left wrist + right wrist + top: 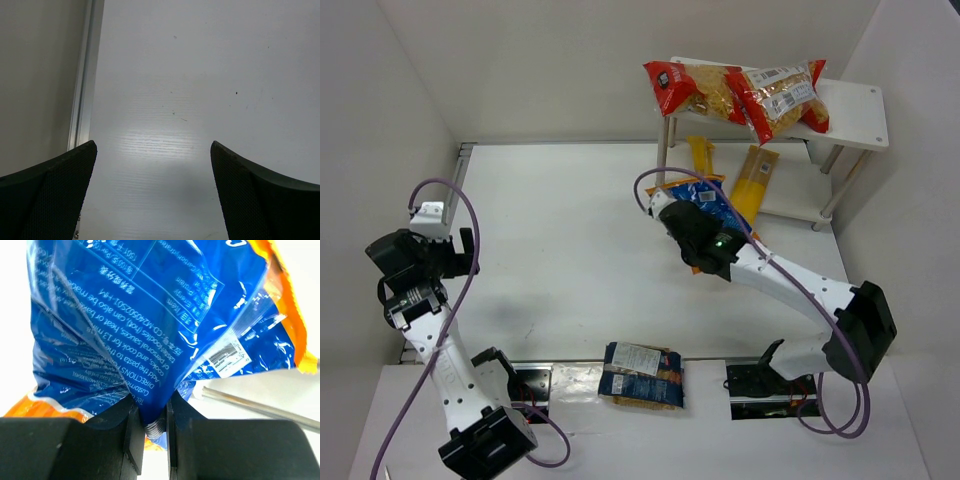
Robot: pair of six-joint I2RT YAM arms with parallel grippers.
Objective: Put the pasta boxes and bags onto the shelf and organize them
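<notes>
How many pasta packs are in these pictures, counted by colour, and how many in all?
Red-and-clear crinkly plastic pasta bags: 2
Long narrow yellow-orange pasta packs: 2
Blue plastic pasta bag with orange ends: 1
Dark blue plastic pasta bag: 1
Total: 6

Blue crinkly plastic pasta pack (150, 325): deep glossy blue, white lettering, orange edges, white barcode patch.
Red-and-clear plastic bag (692, 88), second red-and-clear bag (782, 100): red ends, yellow pasta showing through, white labels.
Long narrow yellow-orange pack (701, 152), second yellow-orange pack (757, 178): yellow-orange, one with a tan upper part and a pale label.
Dark blue crinkly pack (642, 374): golden patches, pale label.
Small two-tier shelf (858, 118): white boards, silver legs.
</notes>
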